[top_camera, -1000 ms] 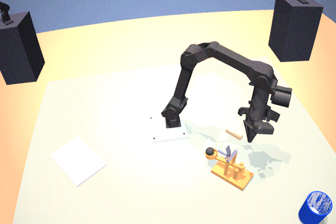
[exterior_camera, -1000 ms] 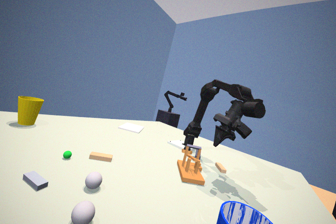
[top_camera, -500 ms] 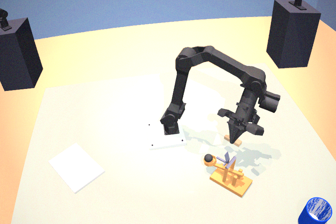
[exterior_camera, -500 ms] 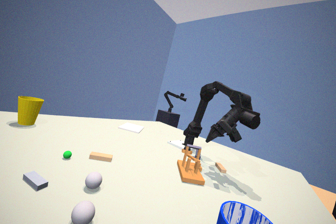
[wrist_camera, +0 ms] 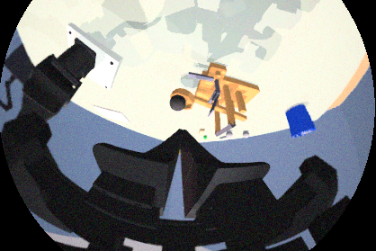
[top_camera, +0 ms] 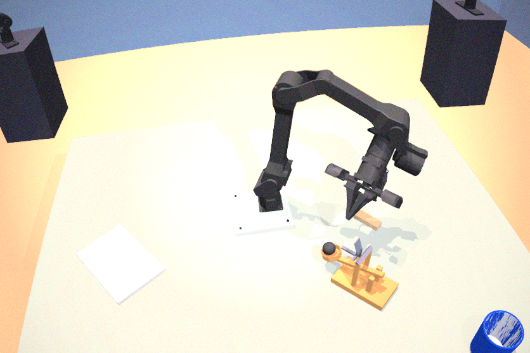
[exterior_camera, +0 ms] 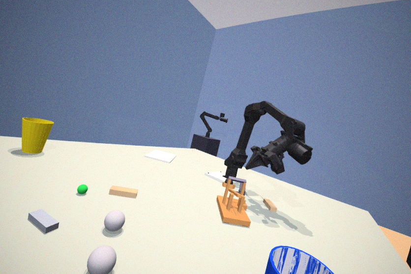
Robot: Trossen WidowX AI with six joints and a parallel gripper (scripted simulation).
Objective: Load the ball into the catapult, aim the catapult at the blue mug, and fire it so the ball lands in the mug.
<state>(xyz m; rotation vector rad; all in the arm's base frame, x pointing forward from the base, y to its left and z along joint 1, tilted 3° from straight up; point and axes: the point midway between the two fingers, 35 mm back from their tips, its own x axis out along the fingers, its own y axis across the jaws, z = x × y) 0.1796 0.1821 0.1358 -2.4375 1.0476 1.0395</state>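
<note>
A black ball (top_camera: 329, 248) (wrist_camera: 177, 103) sits in the cup at the end of the catapult's throwing arm. The orange catapult (top_camera: 364, 292) (exterior_camera: 235, 219) (wrist_camera: 245, 86) stands on the table, its cup end raised and pointing toward the arm's base side. The blue mug (top_camera: 484, 342) (exterior_camera: 273, 264) (wrist_camera: 300, 121) stands upright at the front right in the top view, beyond the catapult's end away from the cup. My gripper (top_camera: 349, 217) (exterior_camera: 247, 167) (wrist_camera: 182, 132) is shut and empty, its tips in the air above and behind the catapult, touching nothing.
A wooden block (top_camera: 368, 219) (exterior_camera: 269, 205) lies behind the catapult. A white square plate (top_camera: 120, 264) (exterior_camera: 160, 156) lies to the left. The exterior view also shows a yellow cup (exterior_camera: 35, 135), a green ball (exterior_camera: 82, 189), a grey block (exterior_camera: 43, 220), another wooden block (exterior_camera: 123, 192) and two pale egg shapes (exterior_camera: 114, 220).
</note>
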